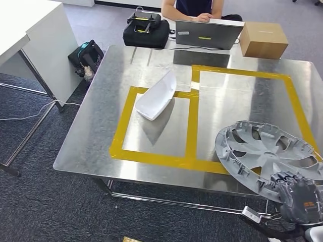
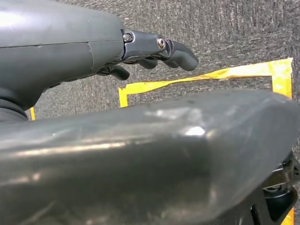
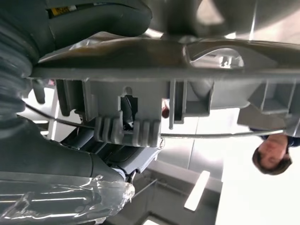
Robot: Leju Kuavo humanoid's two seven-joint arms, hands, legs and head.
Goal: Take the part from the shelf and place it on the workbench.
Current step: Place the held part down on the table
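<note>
From the head view I see my right hand [image 1: 301,201] wrapped around the near rim of the grey hubcap [image 1: 266,151], gripping it at the lower right of the picture. The right wrist view confirms the hold: the thick thumb [image 3: 95,16] lies on one side of the rim and the darker fingers [image 3: 106,161] sit on the other, with the hubcap's [image 3: 169,79] clips and ribs between them. The hubcap is tilted, ribbed inner face up, its far edge over the near right corner of the metal workbench [image 1: 95,131], overlapping the yellow tape [image 1: 192,126] of the right-hand marked square. It is round, so it has no long axis to report.

My left hand [image 2: 155,49] hangs above dark carpet [image 2: 229,33] with yellow floor tape [image 2: 212,73]; its fingers look loosely extended with nothing in them, though that view is poor, so I take it as open with some doubt.

A small orange label on the right hand is too small to read. A white curved part [image 1: 157,96] lies on the left taped square. Beyond the workbench a person [image 1: 190,9] sits at a laptop [image 1: 204,34], beside a cardboard box [image 1: 263,40] and a black bag [image 1: 146,30].
</note>
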